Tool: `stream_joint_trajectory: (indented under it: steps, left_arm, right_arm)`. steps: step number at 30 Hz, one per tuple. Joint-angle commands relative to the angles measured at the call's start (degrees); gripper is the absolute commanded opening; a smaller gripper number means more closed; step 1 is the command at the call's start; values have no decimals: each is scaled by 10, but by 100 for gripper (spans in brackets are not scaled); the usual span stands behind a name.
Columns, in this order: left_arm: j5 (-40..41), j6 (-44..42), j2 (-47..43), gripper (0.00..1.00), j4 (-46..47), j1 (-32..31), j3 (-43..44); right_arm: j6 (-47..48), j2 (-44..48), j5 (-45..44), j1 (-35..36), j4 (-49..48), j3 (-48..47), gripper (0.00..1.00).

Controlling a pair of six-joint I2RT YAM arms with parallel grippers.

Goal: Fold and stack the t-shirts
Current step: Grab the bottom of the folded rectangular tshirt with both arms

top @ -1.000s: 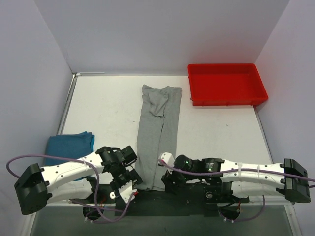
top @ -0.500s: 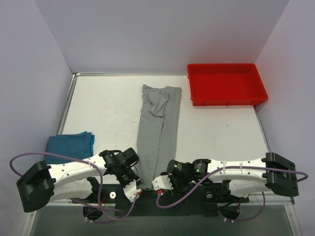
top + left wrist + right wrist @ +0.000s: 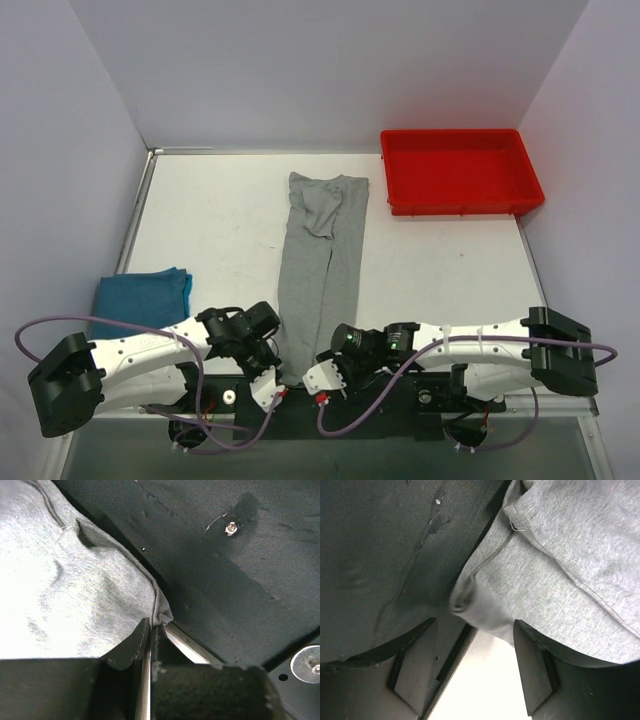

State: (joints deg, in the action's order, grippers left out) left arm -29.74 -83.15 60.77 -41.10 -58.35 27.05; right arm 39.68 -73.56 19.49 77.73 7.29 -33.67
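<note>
A grey t-shirt (image 3: 322, 270), folded into a long narrow strip, runs from the back of the white table to its near edge. My left gripper (image 3: 277, 384) is at the strip's near left corner. In the left wrist view its jaws (image 3: 152, 627) are shut on that corner of the grey cloth (image 3: 75, 580). My right gripper (image 3: 322, 376) is at the near right corner; it is open (image 3: 475, 650), and the rolled corner of the cloth (image 3: 470, 600) lies between its fingertips. A folded blue t-shirt (image 3: 143, 295) lies at the left edge.
A red bin (image 3: 460, 170) stands at the back right. The black base plate (image 3: 385, 412) with screws runs along the table's near edge under both grippers. Pale walls close the left, back and right sides.
My left gripper has closed onto the near left corner of the grey t-shirt. My right arm has turned and moved lower, bringing its open jaws around the near right corner.
</note>
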Motion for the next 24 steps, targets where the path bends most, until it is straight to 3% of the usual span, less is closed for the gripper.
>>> stream_joint_trajectory:
  steps: [1,7,9,12,14,19,24]
  left_arm:
    - [-5,7,-20,0,19,-2,-8]
    - [1,21,-28,0,23,-2,-10]
    - [6,36,-31,0,24,-2,-9]
    - [16,91,-39,0,29,0,-2]
    - [21,125,-46,0,16,8,12]
    - [-35,229,-50,0,-42,84,90]
    - [-57,402,6,0,-3,174,191]
  right_arm:
    - [38,39,1,4,40,-24,57]
    - [50,-31,34,-2,12,-33,57]
    - [53,-54,42,-4,21,-40,46]
    - [51,-51,35,-15,44,-39,6]
    - [43,-33,28,-31,67,-48,0]
    - [-57,22,62,-115,62,-80,0]
    - [-130,25,107,-227,55,-113,0]
